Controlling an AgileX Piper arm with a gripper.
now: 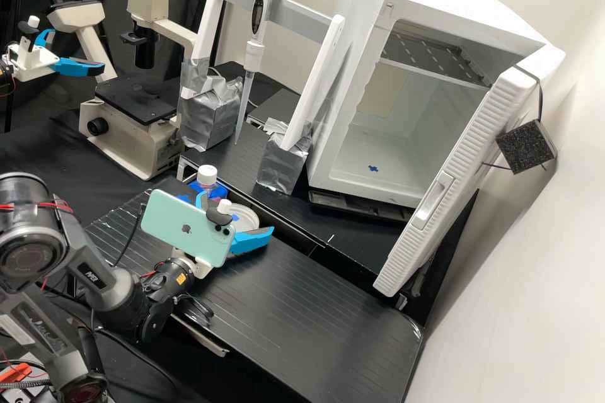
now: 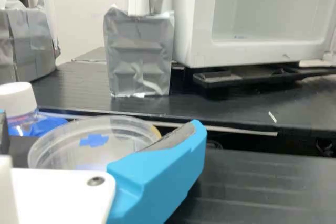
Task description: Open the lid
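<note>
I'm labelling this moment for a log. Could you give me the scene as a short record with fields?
gripper: open, its fingers spread at the dish
dish: round, clear, marked with blue tape
dish closed or uncovered: cannot tell
bottle: beside the dish, white cap on
phone: mounted by the gripper
cabinet: white, door open
pipette: on a white frame, tip down
microscope: behind the bench's near part

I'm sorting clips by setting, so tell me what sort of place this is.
Most likely a laboratory, going by the microscope, the pipette at the white frame and the robot arm.
</note>
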